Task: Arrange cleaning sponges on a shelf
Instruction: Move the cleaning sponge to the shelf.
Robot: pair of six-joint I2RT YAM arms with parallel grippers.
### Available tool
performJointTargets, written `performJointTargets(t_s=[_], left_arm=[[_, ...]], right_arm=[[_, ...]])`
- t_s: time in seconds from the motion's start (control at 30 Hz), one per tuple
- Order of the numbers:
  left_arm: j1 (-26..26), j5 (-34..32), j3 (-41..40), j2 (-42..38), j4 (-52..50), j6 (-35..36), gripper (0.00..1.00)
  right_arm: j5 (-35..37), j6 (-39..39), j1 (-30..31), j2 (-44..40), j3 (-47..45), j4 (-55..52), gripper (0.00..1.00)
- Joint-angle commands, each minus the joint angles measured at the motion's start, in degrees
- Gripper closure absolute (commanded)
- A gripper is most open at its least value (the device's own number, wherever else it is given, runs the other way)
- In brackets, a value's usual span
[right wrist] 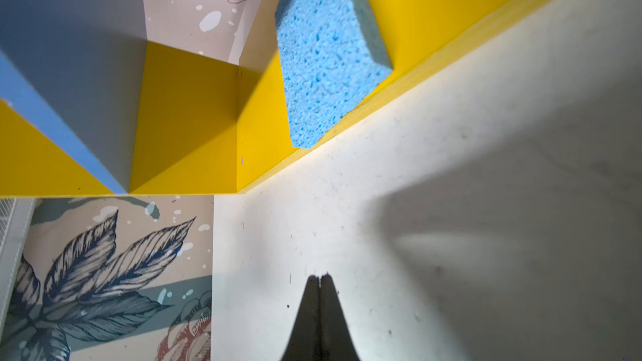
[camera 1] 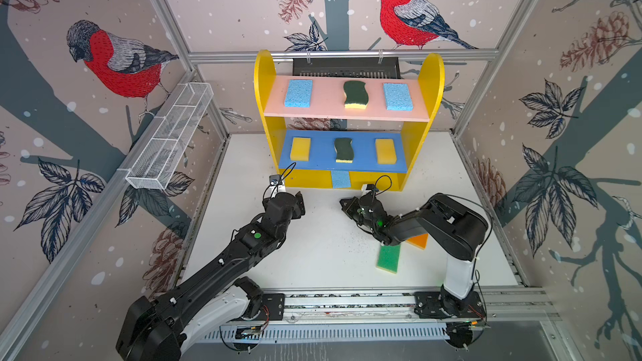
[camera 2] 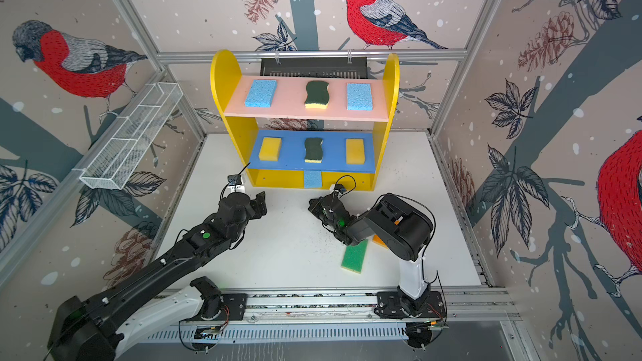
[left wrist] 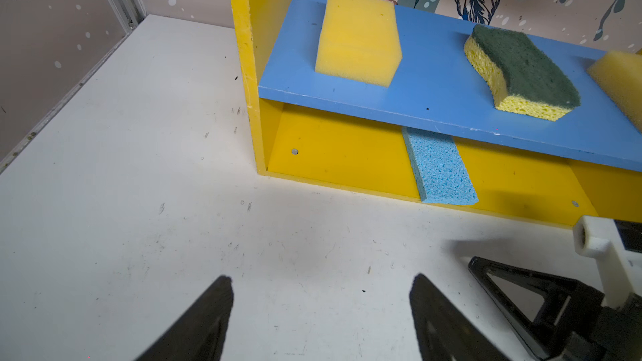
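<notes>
The shelf stands at the back of the table. Its pink top board carries two light blue sponges and a dark-green one. Two yellow sponges flank a second dark-green one on the blue board. A third light blue sponge lies on the yellow bottom, reaching its front edge. On the table lie a green sponge and an orange sponge, which is half hidden under the right arm. My left gripper is open and empty, left of the shelf's front. My right gripper is shut and empty, just before the bottom sponge.
A long white wire-mesh basket hangs on the left wall. A black slotted box sits behind the shelf. The arms' mounting rail runs along the table's front edge. Patterned walls enclose the table on three sides.
</notes>
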Motion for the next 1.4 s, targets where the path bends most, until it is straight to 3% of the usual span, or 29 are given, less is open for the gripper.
performJointTargets(t_s=[0.0, 0.5, 1.37], left_arm=[[0.39, 1.20, -0.30, 0.76, 2.50, -0.99, 0.19], [0.79, 1.66, -0.80, 1.70, 3.62, -3.08, 0.19], [0.97, 2.45, -2.86, -0.05, 3.16, -7.96, 0.20]], right_arm=[[1.99, 3.21, -0.41, 1.94, 0.92, 4.52, 1.00], [2.64, 8.11, -1.75, 9.74, 6.08, 6.98, 1.00], [8.74, 17.00, -0.19, 14.90, 10.39, 3.68, 1.00]])
